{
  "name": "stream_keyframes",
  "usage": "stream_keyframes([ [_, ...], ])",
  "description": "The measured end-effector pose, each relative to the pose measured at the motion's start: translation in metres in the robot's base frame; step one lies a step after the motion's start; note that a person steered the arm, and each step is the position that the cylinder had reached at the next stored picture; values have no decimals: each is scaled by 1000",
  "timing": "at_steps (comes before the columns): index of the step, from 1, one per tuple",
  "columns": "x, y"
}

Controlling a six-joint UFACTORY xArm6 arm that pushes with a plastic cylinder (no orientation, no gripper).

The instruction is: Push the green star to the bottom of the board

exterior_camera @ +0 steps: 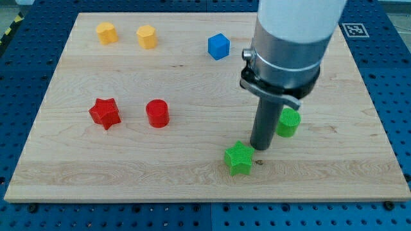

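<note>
The green star [239, 158] lies on the wooden board [192, 173] near the view's bottom, right of centre. My tip [261, 148] stands just to the upper right of the star, touching or almost touching its edge. A green cylinder [288, 122] sits right of the rod, partly hidden behind it.
A red star [104, 113] and a red cylinder [157, 113] sit at the view's left middle. Two yellow-orange blocks [106, 32] [147, 36] lie at the top left. A blue cube [218, 46] lies at the top centre. The arm's grey body [292, 38] covers the top right.
</note>
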State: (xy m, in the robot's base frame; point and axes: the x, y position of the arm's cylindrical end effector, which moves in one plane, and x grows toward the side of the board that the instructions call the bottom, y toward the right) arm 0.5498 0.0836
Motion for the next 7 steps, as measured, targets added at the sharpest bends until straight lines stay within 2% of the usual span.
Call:
stream_keyframes([
  [1, 20, 0],
  [3, 15, -4],
  [7, -175, -106],
])
